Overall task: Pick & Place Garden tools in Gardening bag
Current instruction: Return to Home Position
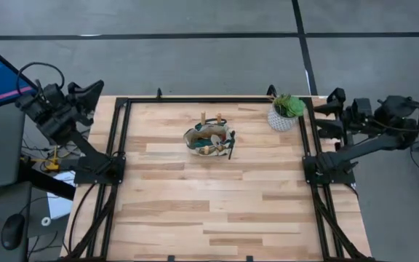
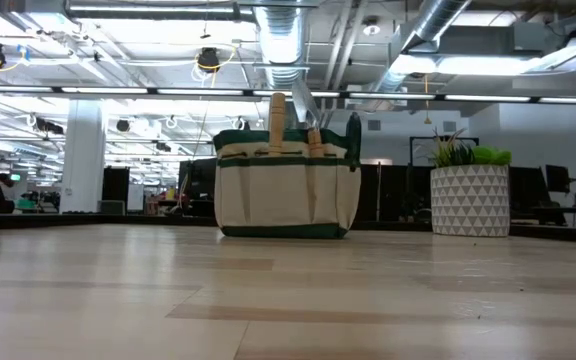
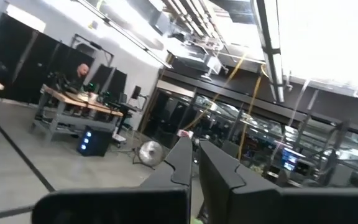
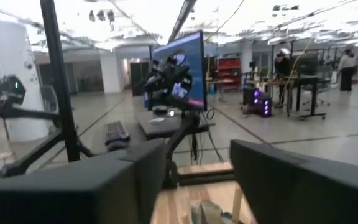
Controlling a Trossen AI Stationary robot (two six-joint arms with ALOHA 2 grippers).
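Right fingers (image 4: 98, 186) seen close up, about half open, nothing held; positioned at far right edge of worktop (image 1: 217, 211), near white plant pot (image 1: 281, 120). Left fingers (image 3: 229, 180) fully shut, nothing held; positioned off worktop's far left corner. Gardening bag (image 1: 208, 140) stood upright on worktop, middle of far half, well apart from both arms. Wooden trowel handles (image 2: 277, 120) seen poking up from bag mouth.
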